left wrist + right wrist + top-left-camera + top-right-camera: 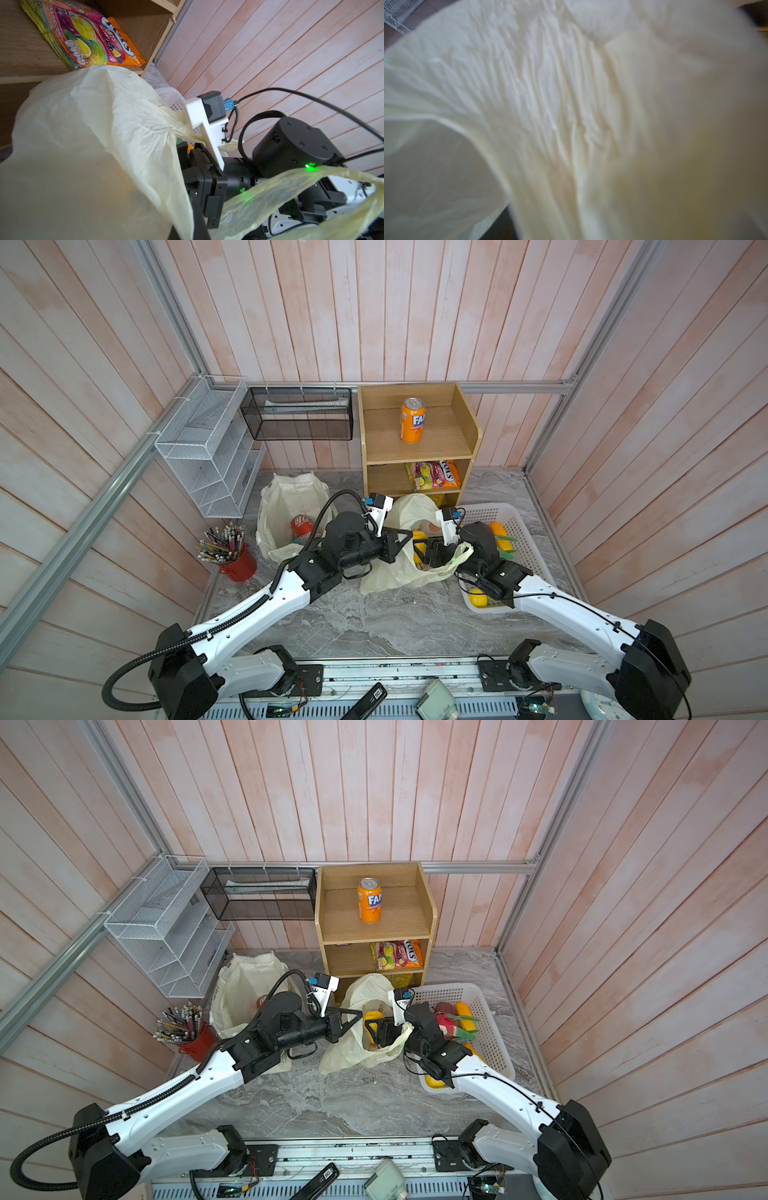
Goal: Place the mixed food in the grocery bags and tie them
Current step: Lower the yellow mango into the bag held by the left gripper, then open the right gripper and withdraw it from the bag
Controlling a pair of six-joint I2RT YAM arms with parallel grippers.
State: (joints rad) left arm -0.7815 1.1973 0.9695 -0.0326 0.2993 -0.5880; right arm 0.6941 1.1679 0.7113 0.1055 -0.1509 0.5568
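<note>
"Checking the left end effector [409,537]: holding anything?"
"Pinched shut on the rim of the plastic bag [386,576]. Right end effector [430,551] sits inside that bag's mouth beside yellow toy fruit [419,536]; it is about half open."

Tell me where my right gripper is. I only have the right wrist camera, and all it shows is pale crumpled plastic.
Observer: In both top views the right gripper is reaching into the open mouth of the plastic bag, beside yellow toy fruits.
Operator: What's holding the bag open?
Observer: The left gripper is shut on the bag's rim, holding it up.
Operator: Is anything in the basket?
Observer: Yes, the white basket holds more toy fruit, including a yellow piece at its near end.
</note>
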